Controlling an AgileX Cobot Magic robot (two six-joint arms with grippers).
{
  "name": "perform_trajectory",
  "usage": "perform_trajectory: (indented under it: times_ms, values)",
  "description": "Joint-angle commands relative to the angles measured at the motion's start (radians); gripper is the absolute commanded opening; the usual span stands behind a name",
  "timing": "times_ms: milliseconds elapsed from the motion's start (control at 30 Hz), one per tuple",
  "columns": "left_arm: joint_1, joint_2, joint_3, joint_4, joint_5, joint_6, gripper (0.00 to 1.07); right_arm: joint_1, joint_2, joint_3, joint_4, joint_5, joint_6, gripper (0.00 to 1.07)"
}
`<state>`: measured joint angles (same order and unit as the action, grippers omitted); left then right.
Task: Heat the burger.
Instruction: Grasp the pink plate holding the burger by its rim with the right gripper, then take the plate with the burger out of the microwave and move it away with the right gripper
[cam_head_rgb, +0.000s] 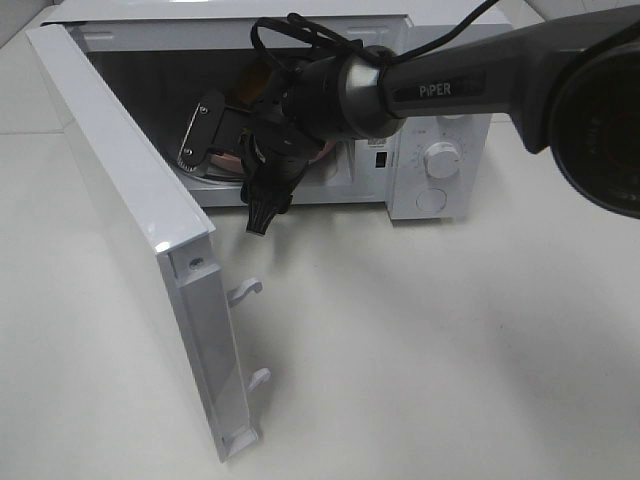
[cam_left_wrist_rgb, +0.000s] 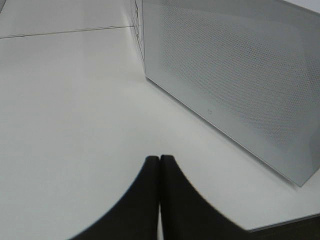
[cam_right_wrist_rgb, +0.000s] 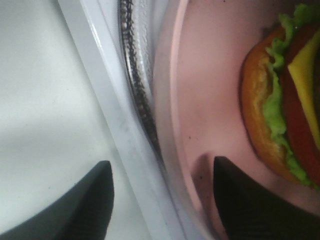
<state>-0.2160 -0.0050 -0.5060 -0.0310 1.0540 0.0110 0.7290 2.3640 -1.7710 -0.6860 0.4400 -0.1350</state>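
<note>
My right end effector (cam_right_wrist_rgb: 160, 200) stands spread around the pink plate's (cam_right_wrist_rgb: 210, 100) rim, setting the burger (cam_right_wrist_rgb: 285, 100) inside the microwave (cam_head_rgb: 440, 160) for heating.

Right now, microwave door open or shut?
Open. The door swings wide off the microwave, latch hooks exposed, cavity in view.

My high camera looks down from the front on the open microwave (cam_head_rgb: 420, 150) and its door (cam_head_rgb: 140, 220). My left wrist camera sits low over the table (cam_left_wrist_rgb: 65, 100), close to the door's outer side. My right wrist camera is very near the plate (cam_right_wrist_rgb: 210, 90) inside, which the high view also catches partly.
</note>
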Motion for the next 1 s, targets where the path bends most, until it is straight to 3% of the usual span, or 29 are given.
perform_trajectory:
  times_ms: [33, 67, 133, 200, 233, 467, 1000]
  values:
    - [-0.001, -0.005, 0.002, -0.002, -0.013, 0.002, 0.00, -0.002, 0.001, -0.003, -0.005, -0.024, 0.009, 0.47]
    - [-0.001, -0.005, 0.002, -0.002, -0.013, 0.002, 0.00, -0.002, 0.001, -0.003, -0.005, -0.024, 0.009, 0.47]
    - [-0.001, -0.005, 0.002, -0.002, -0.013, 0.002, 0.00, -0.002, 0.001, -0.003, -0.005, -0.022, 0.010, 0.31]
    - [-0.001, -0.005, 0.002, -0.002, -0.013, 0.002, 0.00, -0.002, 0.001, -0.003, -0.005, -0.022, 0.010, 0.28]
    - [-0.001, -0.005, 0.002, -0.002, -0.013, 0.002, 0.00, -0.002, 0.001, -0.003, -0.005, -0.022, 0.010, 0.19]
    - [-0.001, -0.005, 0.002, -0.002, -0.013, 0.002, 0.00, -0.002, 0.001, -0.003, -0.005, -0.015, 0.010, 0.00]
    - [-0.001, -0.005, 0.002, -0.002, -0.013, 0.002, 0.00, 0.003, -0.002, -0.003, 0.021, 0.065, -0.109, 0.00]
